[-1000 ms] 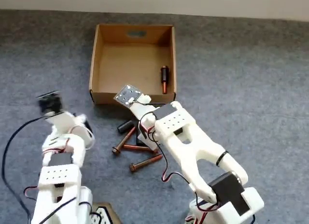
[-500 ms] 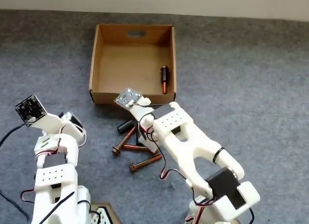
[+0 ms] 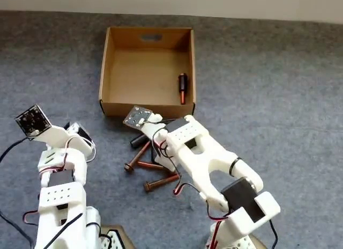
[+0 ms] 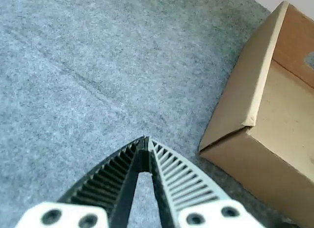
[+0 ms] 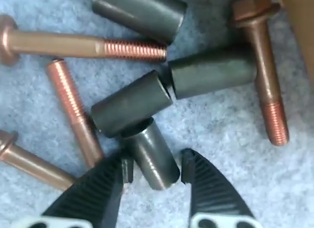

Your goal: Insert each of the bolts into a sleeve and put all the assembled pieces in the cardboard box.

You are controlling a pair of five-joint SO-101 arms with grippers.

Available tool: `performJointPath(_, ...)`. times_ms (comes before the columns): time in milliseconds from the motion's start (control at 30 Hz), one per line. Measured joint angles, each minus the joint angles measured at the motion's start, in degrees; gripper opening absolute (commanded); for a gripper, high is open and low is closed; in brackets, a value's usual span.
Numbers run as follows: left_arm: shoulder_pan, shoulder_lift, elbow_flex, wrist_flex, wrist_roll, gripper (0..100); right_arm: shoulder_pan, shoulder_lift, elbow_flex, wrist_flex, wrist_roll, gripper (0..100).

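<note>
Straddling one of four sleeves (image 5: 153,156), right claw (image 5: 156,164) parted; four bolts (image 5: 73,43) loose.

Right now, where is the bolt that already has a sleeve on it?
In the high view, the sleeved bolt lies on the floor of the cardboard box, close beside its right wall and toward the front corner.
</note>
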Motion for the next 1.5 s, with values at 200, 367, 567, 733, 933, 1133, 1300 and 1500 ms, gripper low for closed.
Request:
performJointPath(200, 0.00, 0.00, 0.00, -0.35, 0.09, 1, 0.62, 0.26, -0.62, -0.35, 0.00, 0.6)
performJointPath(367, 0.00, 0.00, 0.00, -0.35, 0.09, 1, 1.49, -5.01, 2.37, 3.16, -0.62, 0.6)
performJointPath(567, 0.09, 0.00, 0.00, -0.35, 0.09, 1, 9.23, -20.40, 9.41, 4.13, -12.57, 0.6)
performJointPath(733, 0.44, 0.00, 0.00, -0.35, 0.09, 1, 14.95, -25.67, 16.88, 4.13, -18.02, 0.9)
performJointPath(933, 0.44, 0.00, 0.00, -0.35, 0.09, 1, 19.96, -23.30, 20.13, 4.13, -18.29, 11.1)
performJointPath(1133, 0.44, 0.00, 0.00, -0.35, 0.09, 1, 20.40, -21.36, 20.13, 4.13, -18.29, 22.0)
performJointPath(1300, 2.11, 0.00, 0.00, -0.35, -2.55, 1, 20.48, -21.36, 20.13, 2.29, -18.29, 22.0)
performJointPath(1500, 3.69, 0.00, 0.00, -0.35, -5.54, 1, 20.48, -20.48, 20.13, -3.25, -13.54, 22.0)
